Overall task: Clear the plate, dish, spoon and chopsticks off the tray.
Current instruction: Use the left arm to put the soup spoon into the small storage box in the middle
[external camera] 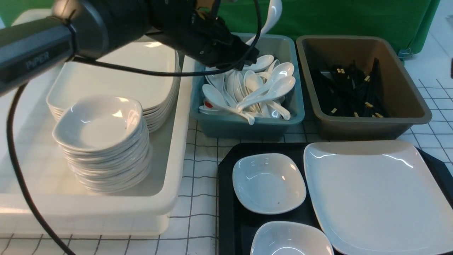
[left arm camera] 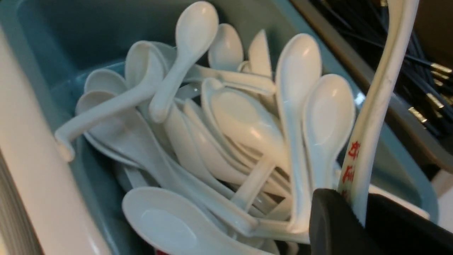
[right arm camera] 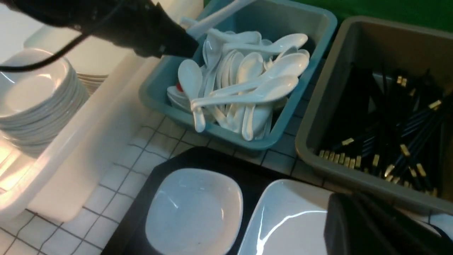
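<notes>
My left gripper is shut on the white spoon by its handle, above the teal bin. In the left wrist view its red characters show just above the pinching fingers on the spoon. On the black tray lie the large square plate and two small dishes. No chopsticks show on the tray. My right gripper hovers over the plate by the brown bin; its fingers look pressed together with nothing visible between them.
The teal bin holds many white spoons. The brown bin to its right holds many black chopsticks. A white bin at the left holds a stack of small dishes and a stack of square plates.
</notes>
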Controlling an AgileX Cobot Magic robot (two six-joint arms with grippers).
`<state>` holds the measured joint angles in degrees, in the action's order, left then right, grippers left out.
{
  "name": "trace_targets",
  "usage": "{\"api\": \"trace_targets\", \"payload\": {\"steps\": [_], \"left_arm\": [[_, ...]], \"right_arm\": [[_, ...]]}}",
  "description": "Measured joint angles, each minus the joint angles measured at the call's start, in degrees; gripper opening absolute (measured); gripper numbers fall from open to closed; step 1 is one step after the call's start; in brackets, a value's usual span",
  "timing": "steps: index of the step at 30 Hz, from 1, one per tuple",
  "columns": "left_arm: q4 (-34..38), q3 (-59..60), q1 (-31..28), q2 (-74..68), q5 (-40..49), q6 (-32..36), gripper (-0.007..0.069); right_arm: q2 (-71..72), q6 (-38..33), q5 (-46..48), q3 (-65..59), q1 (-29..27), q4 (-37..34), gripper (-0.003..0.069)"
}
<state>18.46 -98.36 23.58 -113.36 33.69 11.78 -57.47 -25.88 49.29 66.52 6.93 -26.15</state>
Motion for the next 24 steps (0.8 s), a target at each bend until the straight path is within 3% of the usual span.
{"api": "trace_targets", "payload": {"steps": [5, 9, 15, 18, 22, 24], "left_arm": [[-0.17, 0.0, -0.24, -3.74, -1.11, 0.0, 0.0069], [-0.57, 0.0, -0.24, -5.21, -3.12, 0.0, 0.0129], [-1.45, 0.0, -0.24, -4.51, -3.6, -0.09, 0.0399], [-1.8, 0.0, -0.24, -2.42, 1.18, -0.58, 0.0444], [-1.97, 0.0, 0.14, 1.89, 9.19, -1.3, 0.037], [-2.08, 0.0, 2.09, 5.72, 16.61, -0.06, 0.0177]], "right_arm": [[-6.09, -3.45, -0.44, 1.83, 0.0, -5.01, 0.0007], [-7.25, -4.69, -0.51, 1.89, 0.0, -6.37, 0.0009], [-7.4, -5.61, -0.46, 2.4, 0.0, -6.8, 0.0009], [-7.4, -5.66, 0.36, 2.45, 0.0, -6.93, 0.0009], [-7.4, -5.81, 2.05, 2.45, 0.0, -6.98, 0.0009], [-7.4, -6.4, 3.4, 2.45, 0.0, -7.03, 0.0009]]}}
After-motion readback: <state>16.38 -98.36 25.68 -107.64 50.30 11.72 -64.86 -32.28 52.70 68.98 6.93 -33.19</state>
